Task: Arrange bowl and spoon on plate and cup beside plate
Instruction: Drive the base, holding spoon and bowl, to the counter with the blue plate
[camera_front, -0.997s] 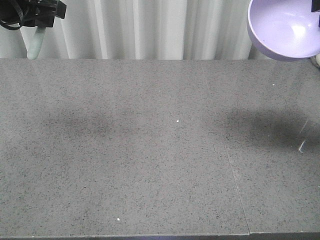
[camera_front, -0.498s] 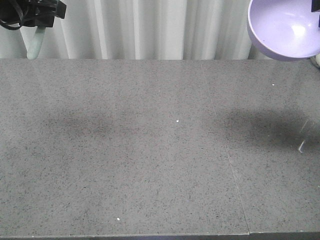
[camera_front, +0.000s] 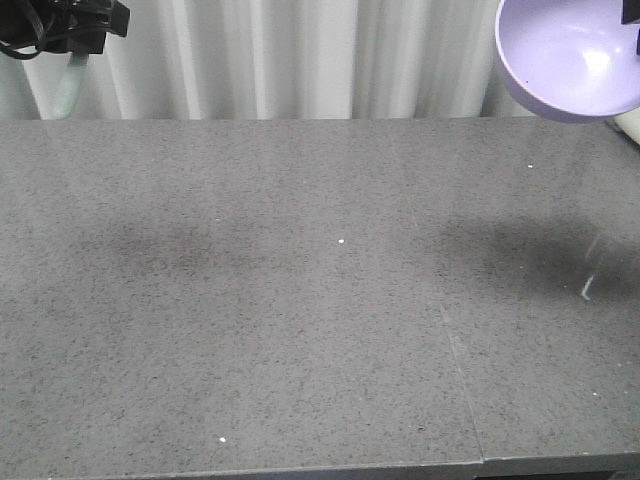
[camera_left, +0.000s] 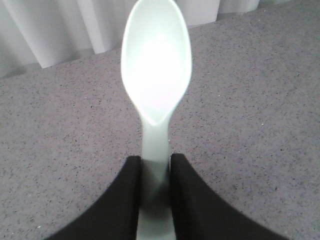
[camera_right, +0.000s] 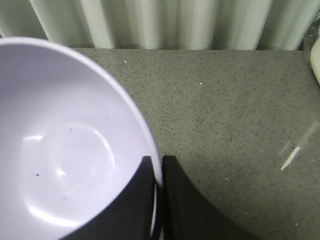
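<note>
The bowl hangs above the table's right end, rim pinched in the right gripper. The spoon, handle clamped in the left gripper, hangs at the left. Either thin 2-finger hold may slip if swung; no plate is visible.

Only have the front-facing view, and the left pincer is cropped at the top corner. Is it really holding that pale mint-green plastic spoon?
Observer: Yes. The left wrist view shows the pale mint-green plastic spoon with its handle clamped in the left pincer.
Operator: Right side grip?
Observer: The right pincer pinches the rim of the glossy lavender plastic bowl, one finger inside, one outside.
Operator: Bowl contents?
Observer: None; it looks empty.
</note>
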